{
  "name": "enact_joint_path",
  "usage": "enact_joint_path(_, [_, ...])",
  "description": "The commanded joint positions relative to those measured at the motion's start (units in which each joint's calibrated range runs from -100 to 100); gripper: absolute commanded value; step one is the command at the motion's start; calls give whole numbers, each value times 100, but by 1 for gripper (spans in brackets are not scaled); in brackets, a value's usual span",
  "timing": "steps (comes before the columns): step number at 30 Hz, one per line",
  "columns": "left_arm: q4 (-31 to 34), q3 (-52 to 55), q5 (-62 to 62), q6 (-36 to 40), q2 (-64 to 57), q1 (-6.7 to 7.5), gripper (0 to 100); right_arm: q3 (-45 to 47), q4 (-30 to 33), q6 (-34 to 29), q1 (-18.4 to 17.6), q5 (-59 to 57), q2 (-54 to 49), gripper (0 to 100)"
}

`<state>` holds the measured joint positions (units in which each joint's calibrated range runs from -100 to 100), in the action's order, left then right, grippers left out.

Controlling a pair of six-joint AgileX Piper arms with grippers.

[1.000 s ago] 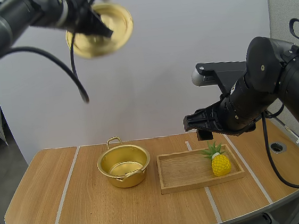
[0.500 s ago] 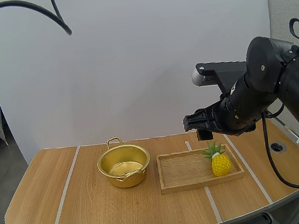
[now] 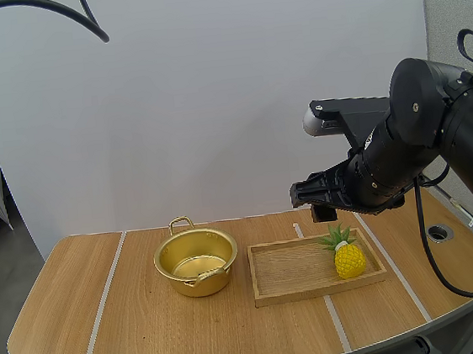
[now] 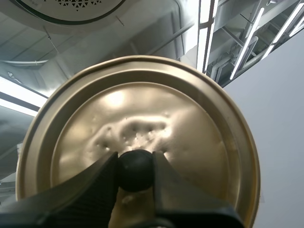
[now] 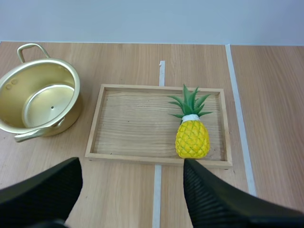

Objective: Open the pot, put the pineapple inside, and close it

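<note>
Since 1 second ago my left arm has been lifting out over the top of the high view, taking its load along, while my right arm is keeping the same pose. My left tool (image 4: 135,172) is clamping the black knob (image 4: 135,164) of the golden lid (image 4: 142,114). Its 2 fingers (image 4: 95,185) are pinching the knob from either side, and the lid is hanging up in the air with its domed face turned toward the wrist camera.

My right tool (image 5: 132,166) is standing wide, its 2 fingers well apart and holding nothing. It is hovering above the wooden tray (image 5: 128,123), clear of it. The pineapple (image 5: 192,137) is sitting in the right end of that tray, with its green crown pointing toward the far rim and its yellow body near the front rim. The pot (image 3: 188,283) is standing open and empty on the desk (image 3: 133,323), just beside the tray's left end with a narrow gap between them. One of its 2 handles is facing the back of the desk and the other is facing the front.
</note>
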<state>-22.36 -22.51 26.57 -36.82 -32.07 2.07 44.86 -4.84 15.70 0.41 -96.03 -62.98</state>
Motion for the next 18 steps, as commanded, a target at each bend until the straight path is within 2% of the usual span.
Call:
enact_joint_path(1, [22, -41, -191, -7, -42, 20, 0, -36, 44, -4, 14, 154, -15, 100])
enact_joint_path(7, [22, -41, -191, -7, -42, 20, 0, -36, 120, -4, 14, 154, -15, 100])
enact_joint_path(12, [22, -41, -191, -7, -42, 20, 0, -36, 581, -266, 14, 185, -15, 100])
enact_joint_path(14, [22, -41, -191, -7, -42, 20, 0, -36, 812, -378, 14, 248, 75, 100])
enact_joint_path(18, [22, -41, -191, -7, -42, 20, 0, -9, 851, -378, 14, 302, 523, 100])
